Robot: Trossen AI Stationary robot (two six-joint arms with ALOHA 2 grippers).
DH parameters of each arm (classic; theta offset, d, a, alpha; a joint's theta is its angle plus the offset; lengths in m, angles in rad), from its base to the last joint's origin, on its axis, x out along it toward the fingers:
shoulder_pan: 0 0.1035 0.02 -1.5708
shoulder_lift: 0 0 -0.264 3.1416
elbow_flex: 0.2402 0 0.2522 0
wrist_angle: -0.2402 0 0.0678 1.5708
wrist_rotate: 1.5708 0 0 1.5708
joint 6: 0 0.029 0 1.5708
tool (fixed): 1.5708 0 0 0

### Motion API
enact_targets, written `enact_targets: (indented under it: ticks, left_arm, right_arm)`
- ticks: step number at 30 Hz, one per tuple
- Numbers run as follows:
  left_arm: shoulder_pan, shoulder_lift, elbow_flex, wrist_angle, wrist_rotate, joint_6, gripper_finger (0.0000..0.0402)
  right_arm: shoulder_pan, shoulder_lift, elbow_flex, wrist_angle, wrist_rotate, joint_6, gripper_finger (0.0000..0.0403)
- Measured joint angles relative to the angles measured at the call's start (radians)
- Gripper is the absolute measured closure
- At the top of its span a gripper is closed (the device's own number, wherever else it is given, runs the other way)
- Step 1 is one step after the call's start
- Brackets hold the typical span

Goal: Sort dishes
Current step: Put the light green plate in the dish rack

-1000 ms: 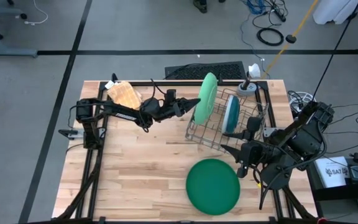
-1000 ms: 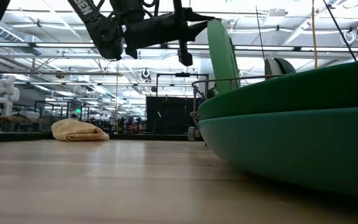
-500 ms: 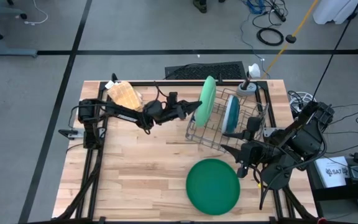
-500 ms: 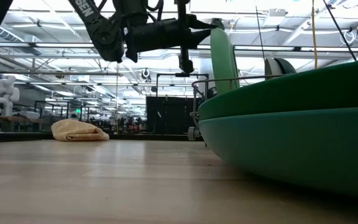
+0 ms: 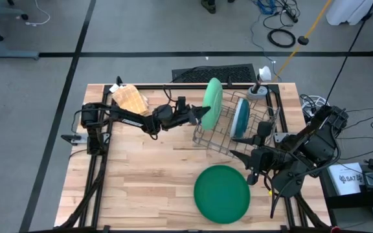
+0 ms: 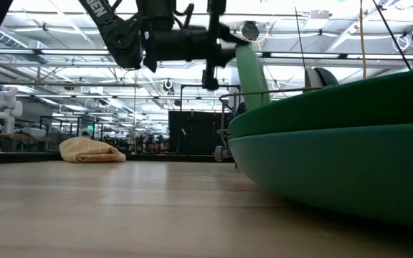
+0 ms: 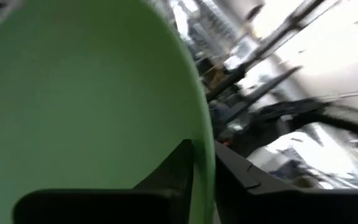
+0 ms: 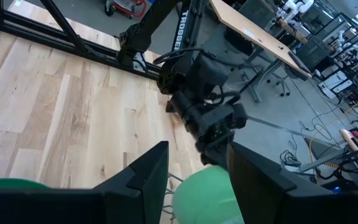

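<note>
We see two tools. The left tool (image 5: 203, 114) reaches across the back half of the bench (image 5: 141, 175) to the rim of the light green plate (image 5: 212, 100); in the left wrist view its two dark fingers (image 7: 179, 165) sit on either side of the plate's edge, pinching it. The right tool (image 5: 254, 163) hangs with its fingers apart and nothing between them at the right side of the bench, just beside the near corner of the wire rack (image 5: 228, 133). We count three plates in the high view. Two stand on edge in the rack: the light green one at the rack's left end, tilted a little, and a smaller dark teal plate (image 5: 241, 118) further right, apart from it. The third, a large dark green plate (image 5: 222, 193), lies flat on the bench in front of the rack, near the front edge; in the low view it fills the right foreground (image 6: 335, 143). One tan cloth (image 5: 129, 98) lies bunched at the back left corner of the bench, well apart from the rack.
</note>
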Motion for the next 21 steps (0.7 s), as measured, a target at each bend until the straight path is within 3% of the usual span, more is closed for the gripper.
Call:
enact_targets:
  ticks: [9,15,21]
  left_arm:
    - [0.001,0.006,-0.004,-0.003,-0.012,0.013,0.0326]
    - [0.002,0.006,-0.004,0.0,0.043,0.029,0.0322]
    - [0.0,0.004,-0.007,-0.005,0.085,0.042,0.0259]
  right_arm:
    - [0.0,0.0,0.0,-0.001,-0.005,0.005,0.0248]
    - [0.0,0.0,0.0,-0.001,-0.005,0.004,0.0248]
    - [0.0,0.0,0.0,-0.003,-0.005,0.003,0.0248]
